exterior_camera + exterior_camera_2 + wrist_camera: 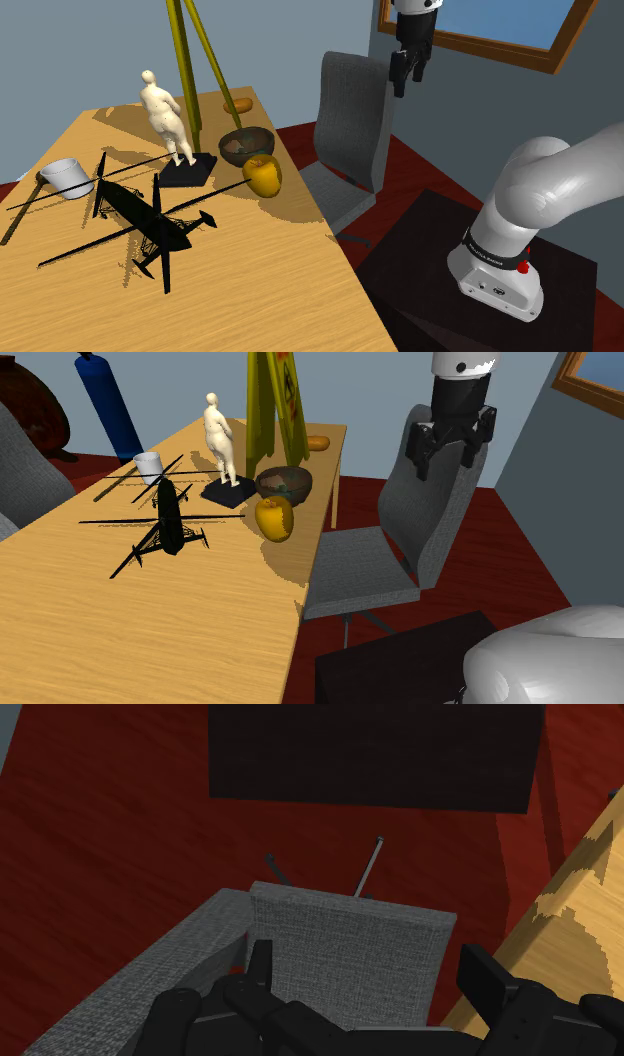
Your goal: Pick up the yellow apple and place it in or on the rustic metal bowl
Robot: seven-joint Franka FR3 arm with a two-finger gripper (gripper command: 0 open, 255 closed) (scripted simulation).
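The yellow, roundish apple (263, 176) (274, 518) sat on the light wooden table (250, 290) (80, 622) close to the edge that faces the chair. It was just beside the dark, weathered metal bowl (246, 145) (284, 482), on the side of the bowl nearer the robot's base; whether the two touched could not be told. The fruit showed no marked long axis, so a grasp from above looked workable at any finger angle. The all-black two-finger gripper (409, 68) (452, 447) (372, 979) hung high over the grey upholstered chair (350, 120) (440, 522) (340, 944). It was off the table and well apart from the apple, its fingers pointing down, standing apart and clasping nothing. From the gripper, the apple lay lower and toward the shoulder view's left, across the table edge. The coming move would probably call for a sideways carry over that edge and a long descent. The bowl's rim, so near the apple, might crowd one finger.
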